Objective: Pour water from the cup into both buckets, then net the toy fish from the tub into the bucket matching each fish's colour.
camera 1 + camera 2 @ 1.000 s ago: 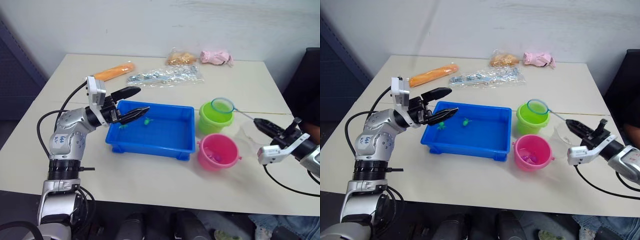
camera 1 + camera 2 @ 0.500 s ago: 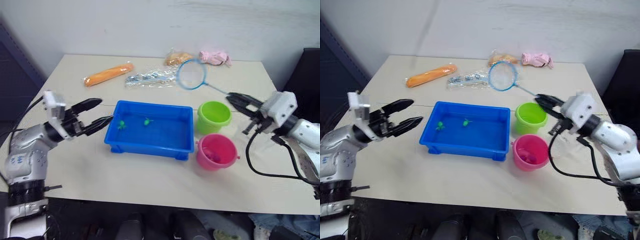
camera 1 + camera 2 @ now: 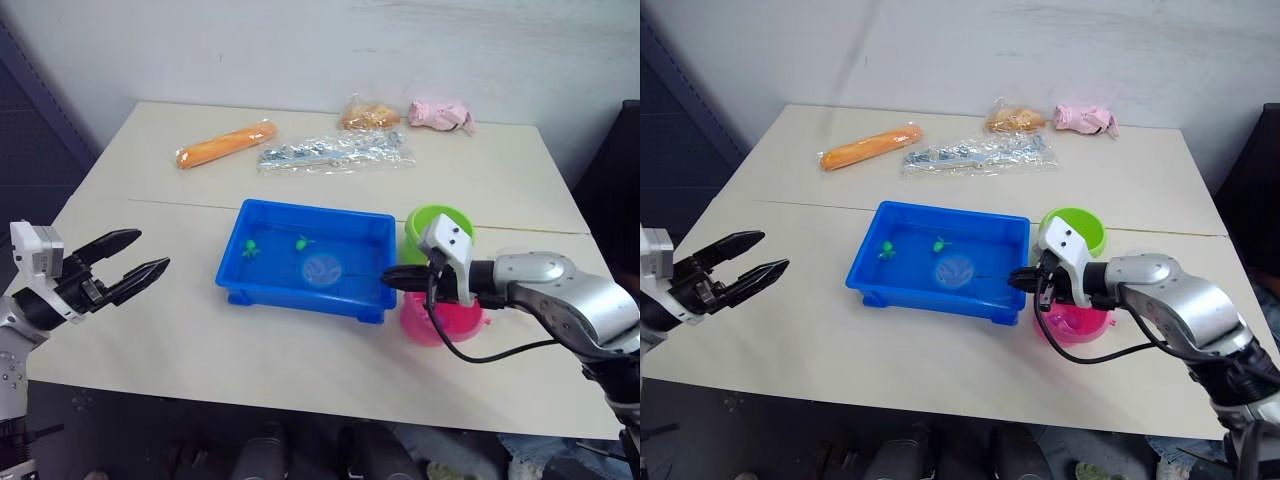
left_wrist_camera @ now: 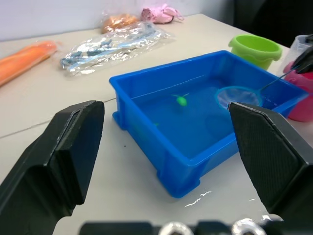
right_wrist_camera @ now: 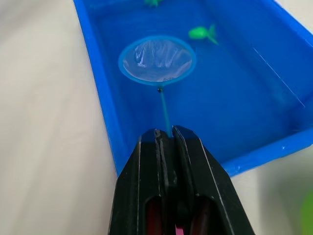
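The right gripper [image 5: 166, 134], clamped on the net [image 5: 157, 59] handle, dips the hoop mid-frame in the blue tub [image 3: 235, 285]. Two green fish [image 3: 300, 242] remain unnetted upper left of it; left gripper [image 3: 125, 266] gapes empty.

The tub [image 3: 300, 300] sits mid-tabletop [image 3: 200, 330]. In it, two fish [image 3: 250, 247] [image 3: 301, 242] lie toward the far wall, and the net [image 3: 321, 268] hoop lies just nearer and to their right, its handle running right to the right claw [image 3: 392, 279] at the tub's right end. Two buckets stand right of the tub, one [image 3: 432, 222] behind the other [image 3: 450, 320]. The left claw [image 3: 132, 262] hangs well left of the tub. Along the far side lie a roll [image 3: 226, 143], a bag [image 3: 333, 151], a packet [image 3: 368, 115] and a bundle [image 3: 440, 113].
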